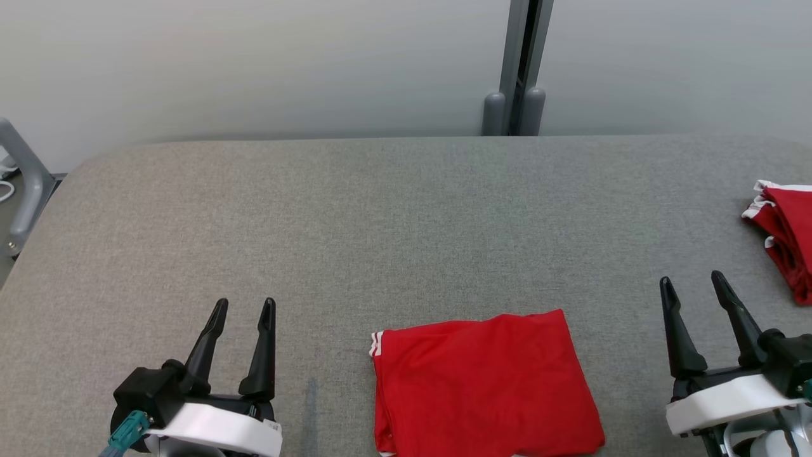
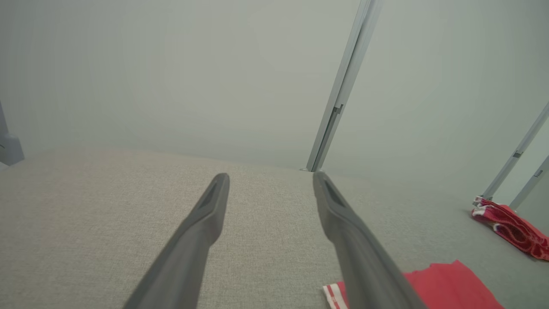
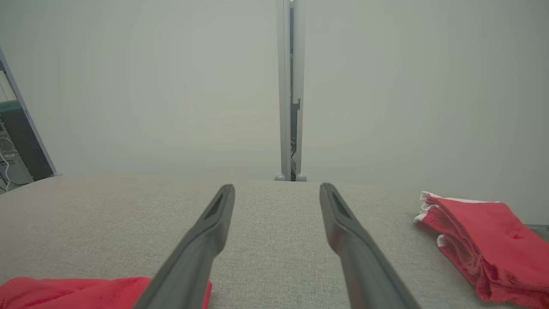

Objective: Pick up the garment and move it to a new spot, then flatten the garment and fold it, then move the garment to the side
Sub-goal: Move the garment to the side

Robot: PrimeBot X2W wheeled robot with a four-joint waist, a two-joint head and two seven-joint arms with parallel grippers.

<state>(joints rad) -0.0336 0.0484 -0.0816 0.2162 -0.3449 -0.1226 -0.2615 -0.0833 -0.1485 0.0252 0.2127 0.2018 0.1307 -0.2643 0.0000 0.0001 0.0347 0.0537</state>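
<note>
Where the shirt [image 1: 485, 384] lies: 6 o'clock on the grey table [image 1: 406, 209], at the near edge; folded flat, plain red side up, striped white trim at its 10 o'clock corner.
left claw [image 1: 245, 302]: 8 o'clock on the table; fingers spread, nothing between them; well apart from the shirt.
right claw [image 1: 690, 277]: 4 o'clock; fingers spread, empty; between the shirt and the red bundle.
red bundle [image 1: 786, 244]: 3 o'clock, at the table's right edge; loosely folded, white trim showing.
post [image 1: 521, 63]: 12 o'clock, grey, against the pale wall behind the table.
</note>
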